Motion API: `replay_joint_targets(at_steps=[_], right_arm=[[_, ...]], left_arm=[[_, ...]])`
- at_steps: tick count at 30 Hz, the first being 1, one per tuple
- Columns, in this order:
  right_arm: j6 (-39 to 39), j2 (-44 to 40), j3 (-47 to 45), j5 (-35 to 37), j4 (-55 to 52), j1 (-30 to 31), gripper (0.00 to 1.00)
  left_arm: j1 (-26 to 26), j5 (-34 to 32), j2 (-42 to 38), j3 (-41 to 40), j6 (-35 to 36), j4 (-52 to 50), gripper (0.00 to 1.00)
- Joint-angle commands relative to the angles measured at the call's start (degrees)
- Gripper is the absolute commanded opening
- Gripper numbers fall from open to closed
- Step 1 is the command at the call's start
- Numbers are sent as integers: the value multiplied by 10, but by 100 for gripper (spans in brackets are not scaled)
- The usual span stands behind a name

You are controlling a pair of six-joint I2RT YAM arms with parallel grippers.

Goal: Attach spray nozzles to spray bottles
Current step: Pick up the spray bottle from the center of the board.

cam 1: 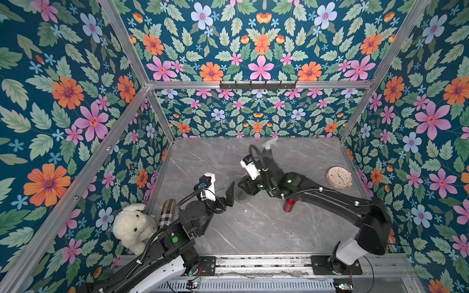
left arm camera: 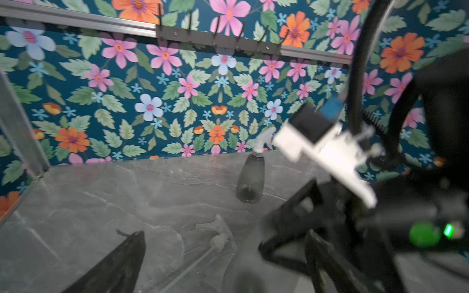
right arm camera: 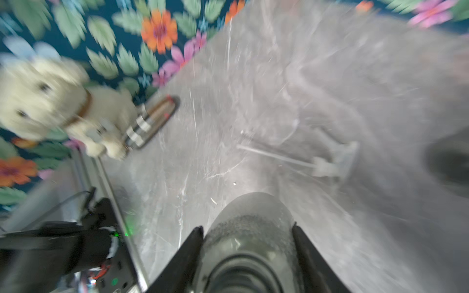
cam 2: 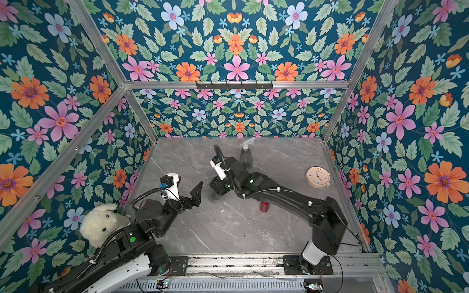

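Note:
In the right wrist view my right gripper (right arm camera: 247,226) has a finger pressed against each side of a smoky-grey spray bottle (right arm camera: 248,210), seen from its neck end. A whitish-clear spray nozzle (right arm camera: 332,162) with its thin dip tube lies on the table just beyond, in what looks like clear film. My left gripper (left arm camera: 225,236) stands open right beside it, holding nothing. Near the back wall, a second grey spray bottle (cam 1: 267,152) stands upright with a clear nozzle on its neck. A slim red spray bottle (cam 1: 288,205) stands partly under my right forearm.
A white plush dog (cam 1: 134,225) and a plaid oblong case (cam 1: 166,213) sit in the front left corner beside my left arm. A round cream clock (cam 1: 339,177) lies near the right wall. A hook rail (cam 1: 257,85) hangs on the back wall.

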Motion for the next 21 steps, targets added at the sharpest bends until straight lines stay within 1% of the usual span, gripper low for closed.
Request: replay_joint_targets(at_steps=[1,3,5,6,8,11,13,16,21], right_arm=[[-13,-55,31,-94,-120,-30,53],[-20,-80,60,-137,-173,-52,53],[-18,-103,80,-205,-203,-80,53],[-23,-109,89,-228,-216,-88,53],[-46,-116,116,-238,-252,-92,53],[-70,-108,152,-261,-281,-92,54],[-79,-96,174,-280,-291,-89,54],[-96,-73,209,-273,-309,-70,53],[-117,-35,261,-265,-331,-34,54]], left_arm=[[-1,146,5,-4,18,55,100],[-1,213,12,-1,25,60,100],[-1,269,21,4,30,58,100],[0,294,24,4,33,57,100],[-1,337,27,-3,38,65,100],[0,379,33,-9,41,76,100],[-1,396,43,-6,45,76,100],[-1,414,51,-1,48,78,100],[0,404,56,-2,47,81,98]])
